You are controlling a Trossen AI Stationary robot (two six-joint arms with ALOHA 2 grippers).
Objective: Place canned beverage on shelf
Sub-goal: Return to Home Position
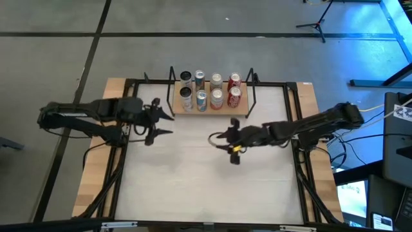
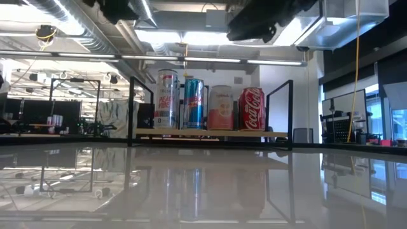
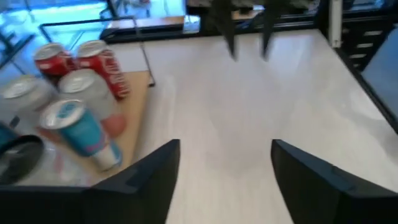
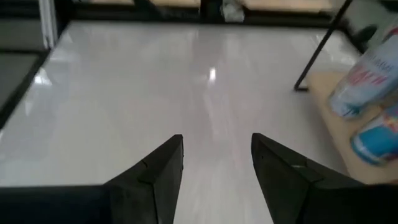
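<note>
High view: left tool [image 1: 170, 125] and right tool [image 1: 213, 142] released; shelf [image 1: 212, 113] apart, beyond them.

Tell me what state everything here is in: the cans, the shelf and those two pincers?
Shelf, standing on the table, holding eight cans.
Cans, all upright, two rows of four.
Left pincer, open, empty, above the table.
Right pincer, open, empty, above the table.

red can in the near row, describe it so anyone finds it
A small wooden shelf at the white table's far edge holds two rows of four cans. The red cola can ends the nearer row on the right arm's side; only its twin behind is also red.
</note>
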